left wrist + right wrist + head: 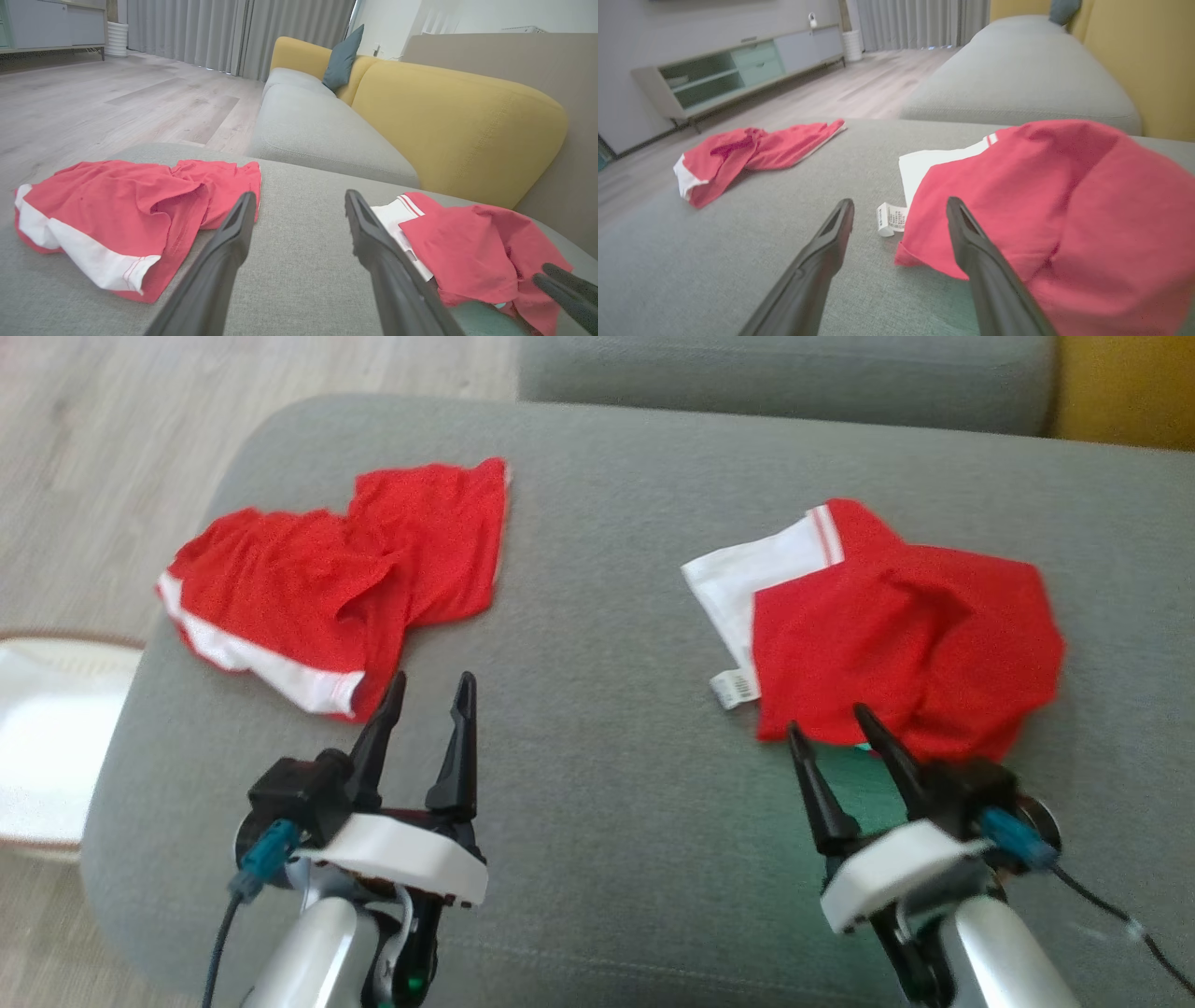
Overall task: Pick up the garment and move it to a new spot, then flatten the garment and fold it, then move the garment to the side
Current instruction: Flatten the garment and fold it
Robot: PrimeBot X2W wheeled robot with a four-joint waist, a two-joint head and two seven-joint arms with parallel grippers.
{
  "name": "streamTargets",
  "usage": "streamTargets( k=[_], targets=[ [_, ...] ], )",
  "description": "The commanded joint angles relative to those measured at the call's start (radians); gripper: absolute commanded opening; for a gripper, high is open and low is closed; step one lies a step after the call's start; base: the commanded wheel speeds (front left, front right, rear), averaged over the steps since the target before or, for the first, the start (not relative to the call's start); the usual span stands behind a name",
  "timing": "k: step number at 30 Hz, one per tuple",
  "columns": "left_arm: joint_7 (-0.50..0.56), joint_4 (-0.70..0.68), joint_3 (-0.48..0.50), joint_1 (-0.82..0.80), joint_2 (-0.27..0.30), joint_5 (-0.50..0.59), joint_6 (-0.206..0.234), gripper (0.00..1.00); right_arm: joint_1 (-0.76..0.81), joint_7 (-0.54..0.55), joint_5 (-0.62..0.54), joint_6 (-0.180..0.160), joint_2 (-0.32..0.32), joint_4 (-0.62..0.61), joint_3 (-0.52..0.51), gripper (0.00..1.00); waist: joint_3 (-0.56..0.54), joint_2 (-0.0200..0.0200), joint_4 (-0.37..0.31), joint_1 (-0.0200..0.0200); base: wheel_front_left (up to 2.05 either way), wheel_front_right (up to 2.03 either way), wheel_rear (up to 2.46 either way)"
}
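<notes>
The left gripper (432, 681) was spread wide and empty, with a crumpled red garment (336, 579) just ahead of its fingertips and to their left. The right gripper (826, 719) was also parted and empty. Its tips were at the near edge of a second red garment (896, 635) on the grey cushion (607, 709) — contact unclear — with the white label (735, 689) just to their left.

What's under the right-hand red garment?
Right garment lies on the grey cushion; a white panel and label stick out left. Anything beneath the red folds is hidden.
</notes>
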Motion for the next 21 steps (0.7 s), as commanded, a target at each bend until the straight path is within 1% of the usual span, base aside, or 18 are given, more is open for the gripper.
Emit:
streamTargets(
  k=[1, 4, 10, 18, 19, 20, 21],
  targets=[
    [-0.006, -0.024, 0.039, -0.054, -0.003, 0.015, -0.009, 1.0, -0.059, 0.013, -0.021, -0.001, -0.005, -0.005, 0.029, 1.0, 0.024, 0.0, 0.031, 0.0, 0.0, 0.0, 0.0],
    [-0.006, -0.013, 0.046, -0.055, -0.02, 0.024, -0.027, 1.0, -0.1, 0.052, -0.064, -0.001, -0.005, 0.073, 0.031, 1.0, 0.041, 0.0, 0.059, 0.0, 0.0, 0.0, 0.0],
    [-0.006, 0.003, 0.07, -0.062, -0.043, 0.039, -0.054, 1.0, -0.162, 0.1, -0.144, -0.001, -0.005, 0.204, -0.018, 1.0, 0.067, 0.0, 0.098, 0.0, 0.0, 0.0, 0.0],
    [-0.006, 0.004, 0.104, -0.069, -0.061, 0.052, -0.074, 1.0, -0.218, 0.105, -0.176, -0.001, -0.005, 0.294, -0.029, 1.0, 0.102, 0.0, 0.099, 0.0, 0.0, 0.0, 0.0],
    [-0.006, 0.004, 0.107, -0.069, -0.062, 0.054, -0.075, 1.0, -0.224, 0.111, -0.174, -0.001, -0.005, 0.307, -0.025, 0.74, 0.105, 0.0, 0.096, 0.0, 0.0, 0.0, 0.0],
    [-0.006, 0.004, 0.111, -0.07, -0.063, 0.055, -0.077, 1.0, -0.229, 0.116, -0.174, -0.001, -0.005, 0.319, -0.017, 0.05, 0.108, 0.0, 0.092, 0.0, 0.0, 0.0, 0.0],
    [-0.006, 0.005, 0.114, -0.07, -0.064, 0.056, -0.078, 1.0, -0.234, 0.119, -0.174, -0.001, -0.005, 0.329, -0.009, 0.0, 0.11, 0.0, 0.089, 0.0, 0.0, 0.0, 0.0]
  ],
)
